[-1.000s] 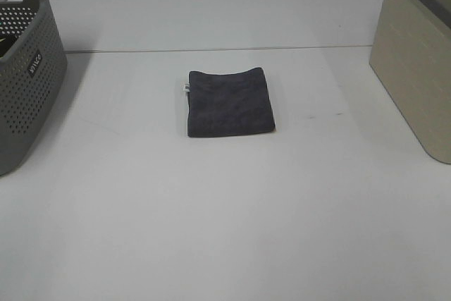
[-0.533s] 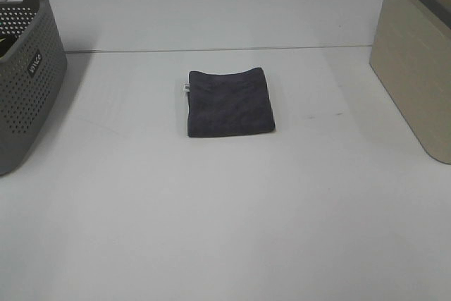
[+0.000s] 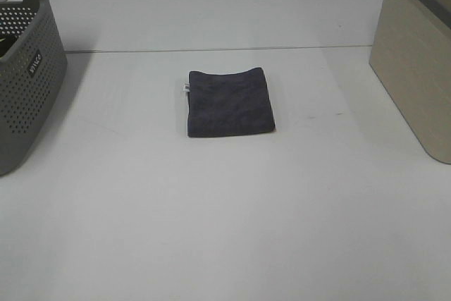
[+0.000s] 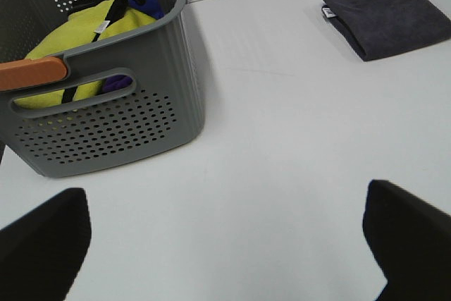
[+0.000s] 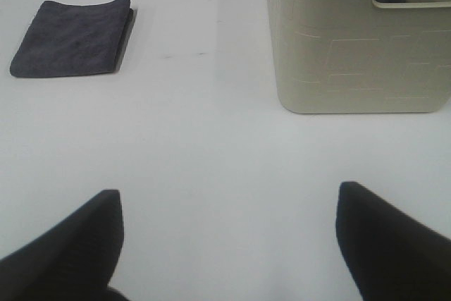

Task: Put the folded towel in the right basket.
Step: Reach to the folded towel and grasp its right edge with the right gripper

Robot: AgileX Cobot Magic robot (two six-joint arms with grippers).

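Observation:
A dark grey folded towel [image 3: 230, 102] lies flat on the white table, a little behind the middle. It also shows in the left wrist view [image 4: 386, 16] and the right wrist view [image 5: 72, 37]. The beige right basket [image 3: 416, 61] stands at the table's right edge and shows in the right wrist view [image 5: 359, 47]. No arm shows in the exterior view. My left gripper [image 4: 225, 234] is open and empty over bare table, far from the towel. My right gripper [image 5: 229, 241] is open and empty, in front of the beige basket.
A grey perforated basket [image 3: 25, 68] stands at the left edge. In the left wrist view this basket [image 4: 106, 114] holds yellow and purple cloths. The white table [image 3: 225, 216] stretches from the towel to the front edge.

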